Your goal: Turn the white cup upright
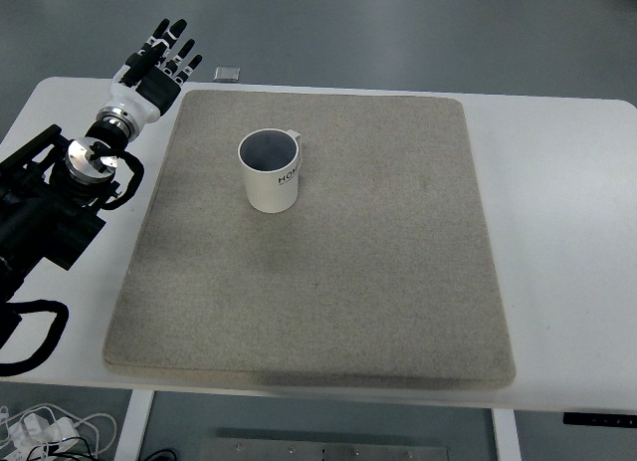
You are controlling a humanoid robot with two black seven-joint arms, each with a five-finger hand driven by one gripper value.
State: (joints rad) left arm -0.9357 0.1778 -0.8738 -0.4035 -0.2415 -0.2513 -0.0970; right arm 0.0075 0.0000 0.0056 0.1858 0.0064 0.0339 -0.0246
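Cup [270,170] is seen upright on mat [318,242]; left hand [159,65] is spread, empty, well apart. Careless return could topple it.

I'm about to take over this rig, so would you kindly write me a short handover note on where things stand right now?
Left hand: open, fingers extended, holding nothing, at the table's far left corner, beside the mat.
Right hand: not in view.
White cup: stands upright on the grey mat, mouth up, in the mat's far left part, apart from the hand.
Done: the cup appears already upright.
Left: seemingly nothing; just confirm the cup is stable.
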